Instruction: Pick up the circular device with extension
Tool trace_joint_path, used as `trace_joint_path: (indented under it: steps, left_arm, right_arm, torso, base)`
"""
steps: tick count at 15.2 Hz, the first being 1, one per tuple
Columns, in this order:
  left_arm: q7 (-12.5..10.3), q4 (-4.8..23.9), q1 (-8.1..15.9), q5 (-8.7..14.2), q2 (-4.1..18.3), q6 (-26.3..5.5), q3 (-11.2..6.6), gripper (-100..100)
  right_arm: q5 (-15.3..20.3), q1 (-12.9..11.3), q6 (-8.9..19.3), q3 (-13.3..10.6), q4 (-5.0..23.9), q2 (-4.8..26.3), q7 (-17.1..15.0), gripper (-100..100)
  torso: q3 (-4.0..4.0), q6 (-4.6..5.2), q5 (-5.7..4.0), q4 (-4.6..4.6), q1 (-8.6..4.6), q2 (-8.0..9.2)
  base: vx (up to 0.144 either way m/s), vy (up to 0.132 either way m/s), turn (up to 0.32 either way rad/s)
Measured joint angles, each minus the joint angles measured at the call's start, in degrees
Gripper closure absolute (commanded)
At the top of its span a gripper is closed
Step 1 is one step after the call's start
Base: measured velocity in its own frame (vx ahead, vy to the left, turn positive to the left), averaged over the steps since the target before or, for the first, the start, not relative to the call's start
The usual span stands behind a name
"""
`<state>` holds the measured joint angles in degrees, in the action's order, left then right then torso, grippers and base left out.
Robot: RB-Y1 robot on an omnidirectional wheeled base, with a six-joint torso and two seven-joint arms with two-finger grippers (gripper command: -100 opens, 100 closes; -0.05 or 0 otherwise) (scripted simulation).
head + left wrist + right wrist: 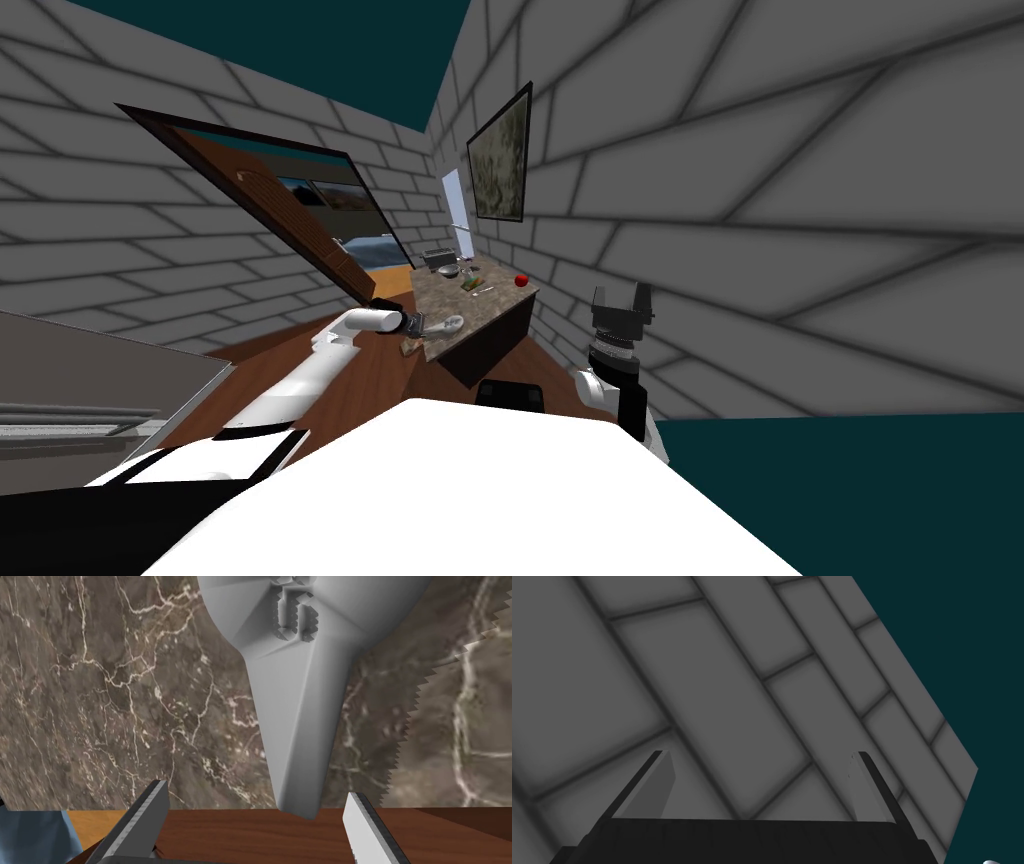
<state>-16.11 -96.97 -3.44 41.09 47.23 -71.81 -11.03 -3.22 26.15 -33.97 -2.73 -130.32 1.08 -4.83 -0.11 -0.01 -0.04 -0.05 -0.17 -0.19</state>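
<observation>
— Where is the device?
— The device lies flat on the table, a brown marbled top. It is at the end nearest the robot. It is light grey, with a round head and a handle that tapers toward the left hand.
— Has the hand got hold of it?
— No. The hand is open, and its fingers stand on either side of the handle's narrow end without touching it. That end juts just past the table's edge, over the wooden floor.
— How close is the hand?
— In the head view it sits just beside the device, at the table's edge. In the left wrist view the handle's tip seems to reach in between the fingertips, but depth is hard to judge from that angle.
— And the right hand?
— The right hand is held up on the robot's right, well apart from the table. Its fingers are spread wide as well.
— Anything else on the table?
— Farther along there is a bowl and a small red thing, well apart from the device. A few more bits lie between them, too small to name.
</observation>
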Motion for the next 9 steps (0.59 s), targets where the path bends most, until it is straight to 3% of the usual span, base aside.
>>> trace_joint_path:
  steps: [9]
  left_arm:
    - [-2.5, 4.1, 2.0, 3.9, 2.5, -10.2, -0.11, -100]
  right_arm:
    - [0.0, 0.0, 0.0, 0.0, 0.0, 0.0, 0.0, 0]
  torso:
    - [-0.02, 0.02, 0.00, 0.00, 0.00, -0.04]
  base:
    - [0.056, -0.027, -0.053]
